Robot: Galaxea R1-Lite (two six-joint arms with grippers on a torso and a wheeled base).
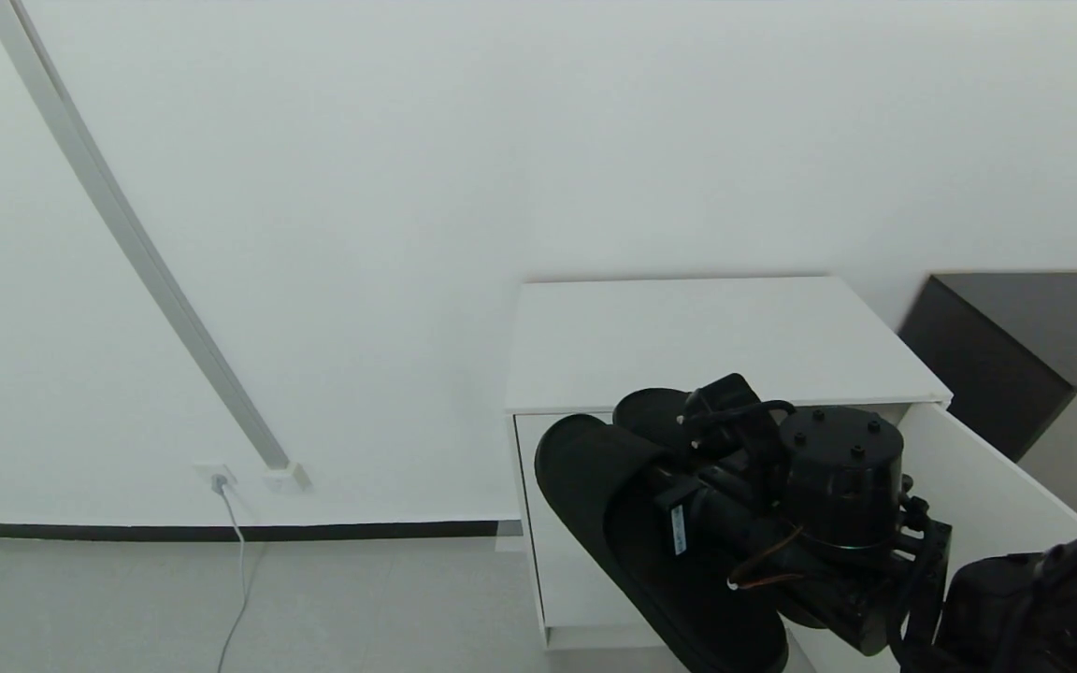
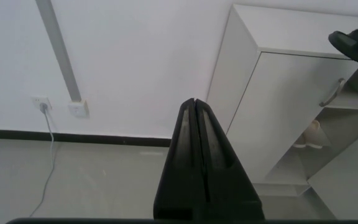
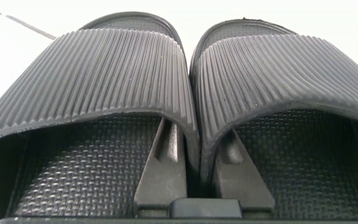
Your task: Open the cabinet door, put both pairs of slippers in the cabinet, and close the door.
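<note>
The right gripper (image 3: 196, 163) grasps a pair of black slippers (image 1: 595, 477) with its fingers before the open white cabinet (image 1: 688, 336); the left gripper (image 2: 195, 109) has its fingers pressed together, empty.

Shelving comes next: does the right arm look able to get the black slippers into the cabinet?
Probably yes: the cabinet door stands open and the right gripper, shut on the black slippers, is right before the opening.

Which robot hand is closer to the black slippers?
Right. The right gripper holds the black ribbed rubber slippers, fingers under their straps; the left gripper is apart from them, empty.
</note>
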